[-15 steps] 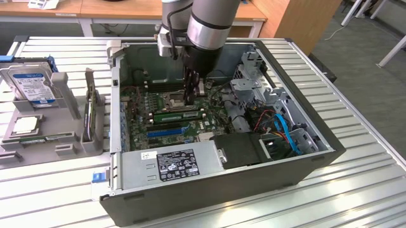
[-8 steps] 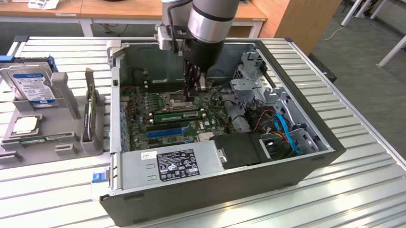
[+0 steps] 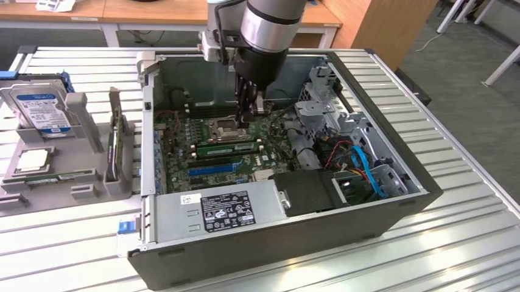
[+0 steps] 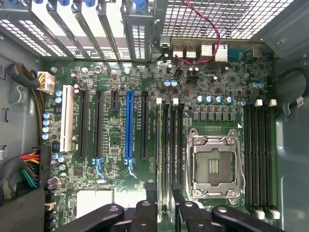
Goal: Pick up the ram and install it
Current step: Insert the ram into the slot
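Observation:
One green ram [image 3: 228, 146] stick stands on edge in a slot of the motherboard, between the processor socket [image 3: 224, 127] and the blue slot [image 3: 213, 167]. A second ram stick [image 3: 58, 177] like it lies in the grey tray [image 3: 81, 193] at the exterior view's left. My gripper [image 3: 251, 111] hangs inside the open computer case [image 3: 284, 243], above the socket end of the memory slots. In the wrist view my gripper [image 4: 164, 209] is open, its dark fingers [image 4: 147, 210] straddling the black memory slots [image 4: 170, 145] with nothing held.
The tray also carries a hard drive [image 3: 41, 106] and a square silver processor chip [image 3: 33, 159]. Inside the case, a power supply [image 3: 219, 210] lies at the near wall. A metal drive cage with red and blue cables [image 3: 357, 164] crowds the exterior view's right.

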`<state>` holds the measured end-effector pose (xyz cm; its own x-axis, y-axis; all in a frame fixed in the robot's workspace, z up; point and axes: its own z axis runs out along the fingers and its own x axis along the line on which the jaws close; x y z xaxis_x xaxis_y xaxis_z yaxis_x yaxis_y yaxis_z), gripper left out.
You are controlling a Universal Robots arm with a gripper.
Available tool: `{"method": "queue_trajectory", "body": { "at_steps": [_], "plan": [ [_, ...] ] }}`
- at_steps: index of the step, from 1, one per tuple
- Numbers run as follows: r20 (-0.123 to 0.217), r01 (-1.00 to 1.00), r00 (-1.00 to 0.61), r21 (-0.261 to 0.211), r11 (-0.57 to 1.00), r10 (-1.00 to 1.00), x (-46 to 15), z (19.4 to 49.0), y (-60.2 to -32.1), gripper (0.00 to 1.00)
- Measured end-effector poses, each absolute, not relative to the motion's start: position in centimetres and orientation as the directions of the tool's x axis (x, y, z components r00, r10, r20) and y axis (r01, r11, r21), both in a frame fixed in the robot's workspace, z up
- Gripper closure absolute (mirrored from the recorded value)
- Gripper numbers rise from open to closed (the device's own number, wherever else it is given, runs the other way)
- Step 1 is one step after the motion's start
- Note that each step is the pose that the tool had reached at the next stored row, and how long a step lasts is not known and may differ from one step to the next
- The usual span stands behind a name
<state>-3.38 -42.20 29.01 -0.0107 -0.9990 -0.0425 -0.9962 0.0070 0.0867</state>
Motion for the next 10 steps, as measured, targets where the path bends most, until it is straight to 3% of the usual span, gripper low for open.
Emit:
{"method": "queue_trajectory", "body": {
  "at_steps": [10],
  "plan": [
    [-0.043, -0.998, -0.01, 0.067, 0.007, -0.999, -3.45, 30.03, -42.2, 0.75]
  ]
}}
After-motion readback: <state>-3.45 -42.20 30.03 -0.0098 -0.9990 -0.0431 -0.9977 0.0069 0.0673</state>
